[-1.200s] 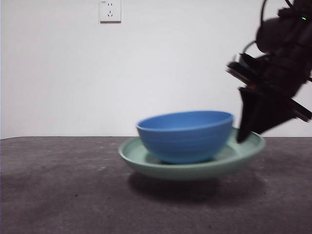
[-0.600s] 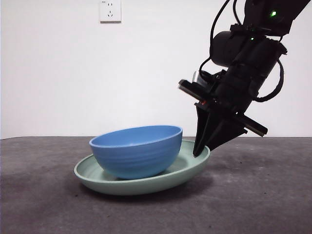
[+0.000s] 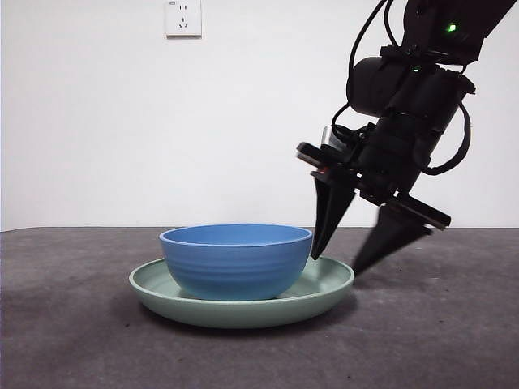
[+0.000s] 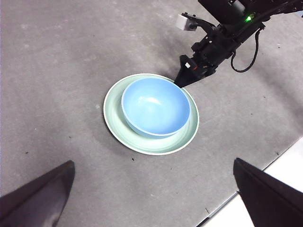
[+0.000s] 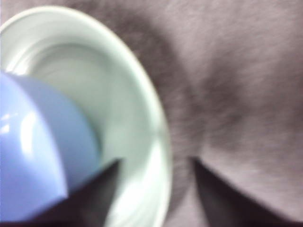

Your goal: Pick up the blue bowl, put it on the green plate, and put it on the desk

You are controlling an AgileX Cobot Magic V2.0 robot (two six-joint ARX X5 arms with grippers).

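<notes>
Blue bowl (image 3: 236, 261) sits in green plate (image 3: 324, 289) on the bench (image 3: 73, 340); right hand (image 3: 357, 255), open and empty, straddles the rim and could snag it lifting away.

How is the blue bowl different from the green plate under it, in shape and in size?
The blue bowl is deep with tall curved walls; the green plate is shallow with a low raised rim. The bowl is narrower, and the plate's rim shows all around it. The bowl sits inside the plate, while the plate rests on the desk. Only the plate's rim lies between the right hand's open jaws. Both are round and upright.
</notes>
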